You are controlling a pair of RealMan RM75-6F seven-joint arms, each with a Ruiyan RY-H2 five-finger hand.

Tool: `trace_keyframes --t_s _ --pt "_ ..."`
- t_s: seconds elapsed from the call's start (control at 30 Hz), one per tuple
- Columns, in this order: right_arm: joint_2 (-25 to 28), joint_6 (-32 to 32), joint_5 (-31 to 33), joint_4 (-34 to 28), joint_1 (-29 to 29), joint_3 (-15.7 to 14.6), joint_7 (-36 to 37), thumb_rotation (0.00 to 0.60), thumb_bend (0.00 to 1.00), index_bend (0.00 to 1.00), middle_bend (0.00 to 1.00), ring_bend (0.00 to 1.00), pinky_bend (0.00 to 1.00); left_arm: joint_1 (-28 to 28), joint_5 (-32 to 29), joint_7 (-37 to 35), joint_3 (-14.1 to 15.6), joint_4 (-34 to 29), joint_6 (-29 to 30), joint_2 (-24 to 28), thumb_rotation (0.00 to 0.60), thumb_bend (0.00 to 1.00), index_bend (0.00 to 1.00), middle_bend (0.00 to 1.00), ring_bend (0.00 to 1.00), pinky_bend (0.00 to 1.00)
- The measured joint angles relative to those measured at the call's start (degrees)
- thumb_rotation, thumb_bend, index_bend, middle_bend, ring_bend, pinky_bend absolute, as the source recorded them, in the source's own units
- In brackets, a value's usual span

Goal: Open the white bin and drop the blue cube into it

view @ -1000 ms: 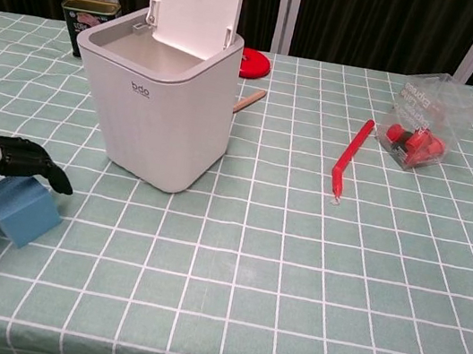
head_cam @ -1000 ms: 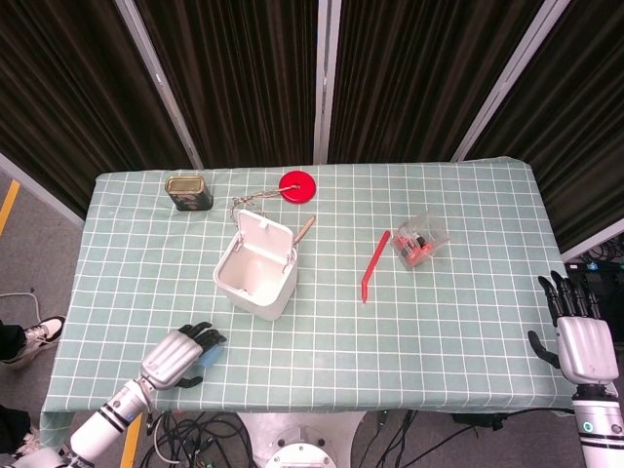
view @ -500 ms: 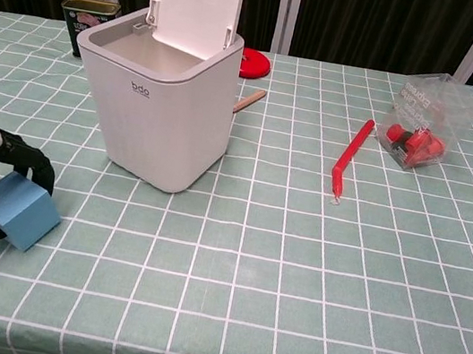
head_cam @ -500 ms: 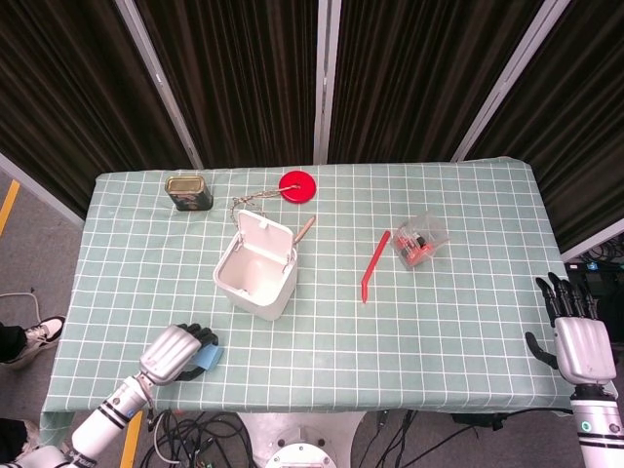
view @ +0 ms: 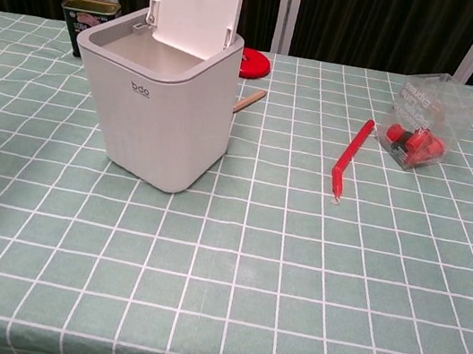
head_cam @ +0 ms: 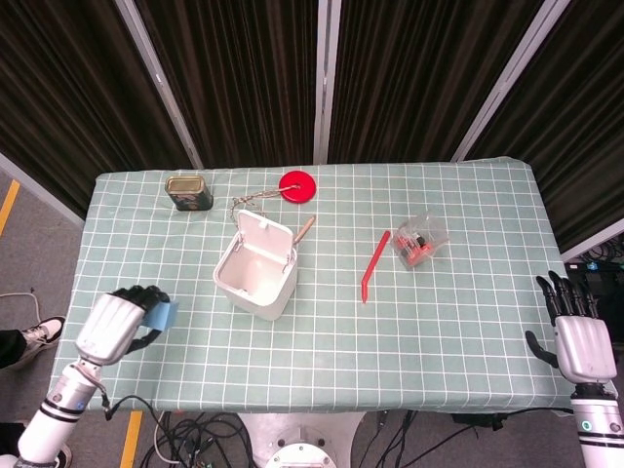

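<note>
The bin [head_cam: 255,273] is open; the left hand [head_cam: 115,325] holds the cube [head_cam: 162,315] up; dropping it in is left.

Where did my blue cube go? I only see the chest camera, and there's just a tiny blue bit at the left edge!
Observer: The left hand holds the blue cube, out past the white bin's left side.
Operator: Is the other hand helping?
Observer: No, the right hand is by the table's right edge, holding nothing, fingers apart.
Operator: Is there something behind the bin?
Observer: Yes, a thin chain leads from the red disc toward the tin can.
</note>
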Motion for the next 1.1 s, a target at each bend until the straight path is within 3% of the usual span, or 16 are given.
trace_keyframes --t_s 0.17,0.33,0.57,0.73,0.8,0.93,1.1 --pt "0.2 0.2 -0.1 -0.7 0.1 0.0 -0.9 0.600 0.23 0.00 0.00 0.00 0.00 -1.3 -1.0 -1.5 -3.9 -5.2 0.6 2.9 0.600 0.32 0.53 0.53 0.45 0.66" --pt "0.3 0.4 0.0 -1.1 0.0 0.0 -1.4 0.600 0.23 0.00 0.00 0.00 0.00 -5.8 -1.1 -4.6 -7.4 -7.3 -2.6 3.6 0.600 0.32 0.53 0.53 0.45 0.66" --pt "0.0 -0.4 0.7 -0.5 0.1 0.0 -1.0 0.600 0.22 0.00 0.00 0.00 0.00 -13.5 -3.4 -2.8 -11.9 -7.9 -9.9 -0.6 0.600 0.32 0.53 0.53 0.45 0.65" --pt "-0.1 -0.2 0.6 0.1 0.0 0.0 -0.2 0.600 0.23 0.00 0.00 0.00 0.00 -17.2 -7.8 -2.0 -13.4 -5.2 -14.6 -4.2 0.600 0.32 0.52 0.52 0.44 0.64" --pt "-0.2 -0.2 0.7 0.5 -0.1 0.0 0.1 0.600 0.23 0.00 0.00 0.00 0.00 -18.3 -9.1 -2.1 -13.5 -3.9 -15.9 -5.8 0.600 0.30 0.45 0.47 0.40 0.61" --pt "-0.5 -0.8 1.3 1.1 0.1 0.1 0.5 0.600 0.23 0.00 0.00 0.00 0.00 -18.9 -9.6 -4.2 -12.7 -3.6 -17.5 -6.2 0.600 0.14 0.10 0.13 0.16 0.44" --pt "-0.5 -0.5 0.9 1.1 0.1 0.0 0.5 0.600 0.23 0.00 0.00 0.00 0.00 -18.5 -11.6 -2.7 -11.8 -4.5 -18.7 -4.5 0.600 0.10 0.05 0.08 0.10 0.34"
